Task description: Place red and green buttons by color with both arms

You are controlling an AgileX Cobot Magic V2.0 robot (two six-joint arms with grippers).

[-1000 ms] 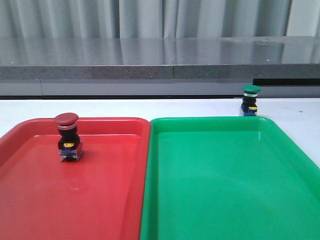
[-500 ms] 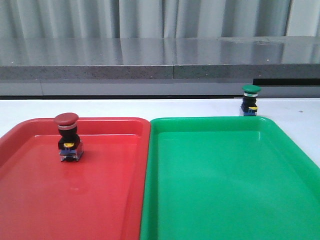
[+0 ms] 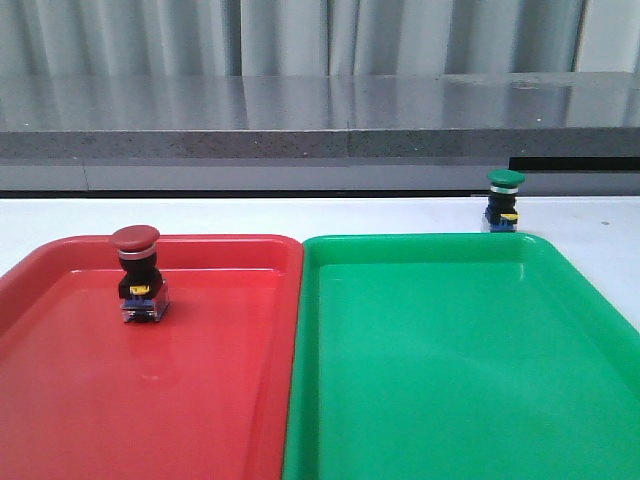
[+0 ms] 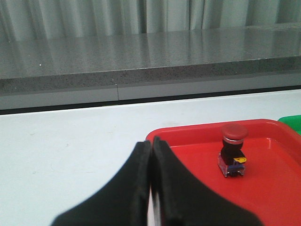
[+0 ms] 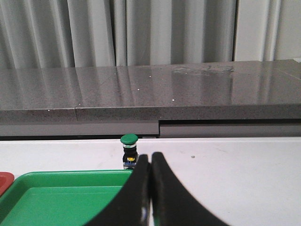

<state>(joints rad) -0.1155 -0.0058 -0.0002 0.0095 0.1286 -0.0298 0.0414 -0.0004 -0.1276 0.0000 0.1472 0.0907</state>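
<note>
Red button point(image 3: 137, 272) x1 in red tray point(image 3: 60, 400), green button point(image 3: 503, 200) x1 behind green tray point(image 3: 450, 400), both jaws pressed together.

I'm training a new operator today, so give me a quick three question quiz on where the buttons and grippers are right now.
1. True or false: the red button stands inside the red tray.
2. Where is the green button? A) in the green tray B) on the white table beyond that tray's far rim C) in the red tray
3. Fill in: the fingers of the left gripper and right gripper are pressed ____, holding nothing.

Key: 1 true; 2 B; 3 together.
</note>
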